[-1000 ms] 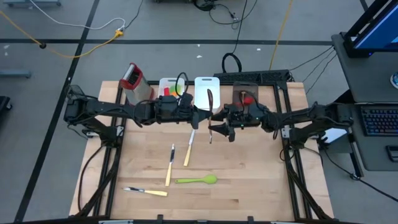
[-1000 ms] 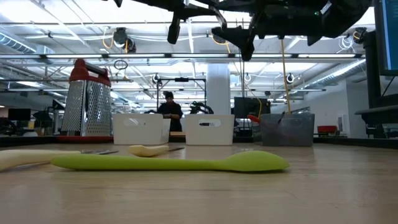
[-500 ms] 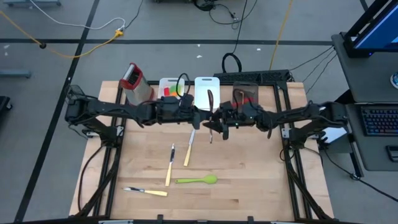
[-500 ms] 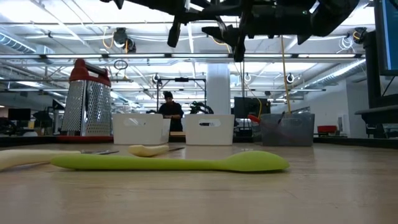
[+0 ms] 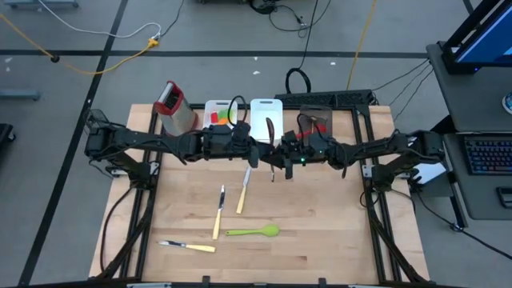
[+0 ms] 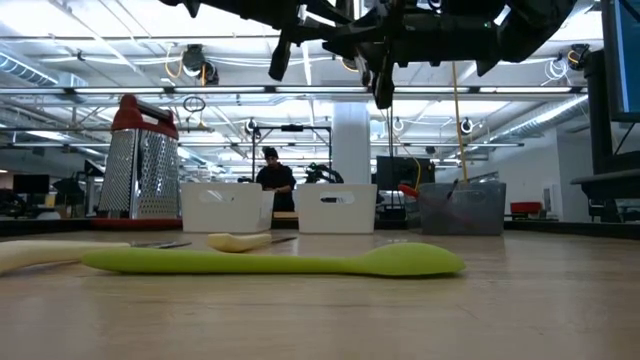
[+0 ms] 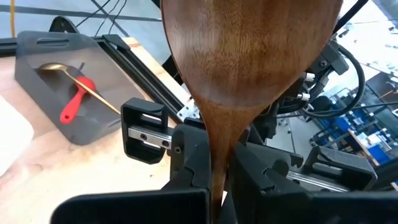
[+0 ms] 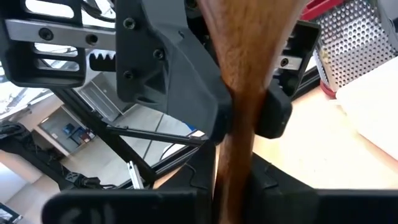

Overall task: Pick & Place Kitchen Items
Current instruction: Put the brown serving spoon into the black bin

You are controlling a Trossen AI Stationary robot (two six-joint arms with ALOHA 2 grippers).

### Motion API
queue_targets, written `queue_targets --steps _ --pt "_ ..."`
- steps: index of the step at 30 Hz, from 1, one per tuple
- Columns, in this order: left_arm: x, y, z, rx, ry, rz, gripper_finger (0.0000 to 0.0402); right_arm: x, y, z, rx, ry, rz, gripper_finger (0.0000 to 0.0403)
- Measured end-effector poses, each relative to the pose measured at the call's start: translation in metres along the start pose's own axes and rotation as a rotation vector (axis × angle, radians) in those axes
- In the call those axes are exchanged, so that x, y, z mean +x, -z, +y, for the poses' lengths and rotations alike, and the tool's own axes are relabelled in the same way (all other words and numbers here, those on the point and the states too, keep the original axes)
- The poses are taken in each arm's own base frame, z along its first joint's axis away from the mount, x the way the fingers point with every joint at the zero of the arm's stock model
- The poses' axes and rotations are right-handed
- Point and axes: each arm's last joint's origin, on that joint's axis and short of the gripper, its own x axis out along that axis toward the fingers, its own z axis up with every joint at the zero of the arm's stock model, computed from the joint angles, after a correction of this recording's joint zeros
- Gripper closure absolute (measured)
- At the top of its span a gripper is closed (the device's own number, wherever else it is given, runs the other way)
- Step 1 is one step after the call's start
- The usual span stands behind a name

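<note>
A dark wooden spoon [image 5: 271,148] hangs high over the middle of the table, its bowl [image 7: 249,56] toward the far edge. My left gripper [image 5: 258,150] reaches it from the table's left and my right gripper [image 5: 282,154] from the right; both are shut on it. Below on the table lie a green spoon [image 5: 254,232] and three cream-handled knives [image 5: 218,213], [image 5: 242,192], [image 5: 189,246], flat and untouched. My left gripper pinches the spoon's neck just below the bowl between its two fingers [image 8: 177,78], on the bowl side of my right gripper. The fingers come level from the table's left and lie across the handle. The spoon is lifted clear of the table. My right gripper pinches the spoon's handle further from the bowl between its two fingers [image 7: 193,163]. The fingers come from the table's right, across the handle, close beside my left gripper's hold.
At the far edge stand a steel grater with a red top [image 5: 174,106], two white bins [image 5: 216,112], [image 5: 264,110] and a dark bin [image 5: 318,122] with a red utensil inside [image 7: 76,102]. A person [image 6: 272,178] shows in the room behind.
My right gripper has moved toward the table's left and a little toward the far edge, up to the wooden spoon, and has shut on it. My left gripper has kept its hold and the spoon has stayed in place.
</note>
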Motion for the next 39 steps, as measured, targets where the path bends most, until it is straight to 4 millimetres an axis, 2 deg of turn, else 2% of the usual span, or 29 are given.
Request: queue_targets --steps 13,16,24,29,34,39 --pt "0.0 -0.001 0.001 0.016 -0.004 0.0 0.0365 0.0 0.0 0.0 -0.002 0.001 0.0 0.0381" --pt "0.0 -0.001 0.001 0.04 -0.005 -0.001 0.0338 0.0 0.0 0.0 -0.008 0.0 -0.002 0.0381" --pt "-0.001 -0.001 0.0 0.052 -0.006 0.0 0.0225 0.0 -0.001 -0.001 0.013 0.003 -0.004 0.0381" --pt "-0.005 -0.004 -0.003 0.077 0.001 -0.007 0.0172 -0.001 -0.004 -0.005 0.03 0.02 -0.011 0.0381" --pt "-0.016 -0.009 -0.006 0.186 -0.008 0.004 0.0144 -0.003 -0.007 -0.015 0.057 0.063 -0.004 0.0381" --pt "-0.035 -0.012 -0.007 0.256 -0.064 0.077 0.0139 -0.009 -0.012 -0.029 0.111 0.107 0.025 0.0381"
